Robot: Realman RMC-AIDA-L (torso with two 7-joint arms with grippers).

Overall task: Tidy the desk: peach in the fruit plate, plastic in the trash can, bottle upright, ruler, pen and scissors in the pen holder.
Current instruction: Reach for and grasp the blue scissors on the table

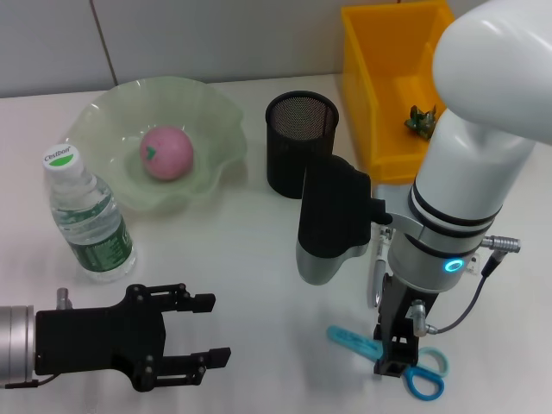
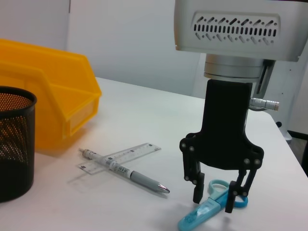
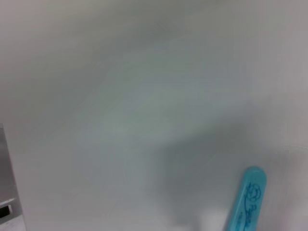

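scissors (image 1: pixel 405 362) lie flat on the desk (image 1: pixel 250 285) at the near right, blue plastic, sheathed blade end pointing toward the robot's left, finger loops toward its right. judged light, stiff and thin; smooth plastic likely a bit slippery, and lying flat they give little height to catch. best hold looks to be across the narrow neck where handles meet the sheath, not the open loops.

right gripper (image 2: pixel 217 197) stands vertical right over that spot. its fingers are spread partway, tips down at desk level, one on each side of the scissors just ahead of the loops. left wrist view shows a gap between fingers and plastic, so straddling, nothing pinched yet. right wrist view shows only the sheath tip and bare desk.

left gripper (image 1: pixel 185 336) hovers low at the near left, fingers spread, holding nothing, apart from the bottle (image 1: pixel 86 220).

pen (image 2: pixel 122 169) lies across the ruler (image 2: pixel 120 156) between the scissors and the bin (image 2: pixel 53 96). holder (image 1: pixel 299 142) stands upright just behind the right arm, beside the bin. peach (image 1: pixel 166 153) sits in the plate (image 1: pixel 103 121); bottle stands upright.

risk judged: fingers closing on flat plastic may skate it sideways or tip it.
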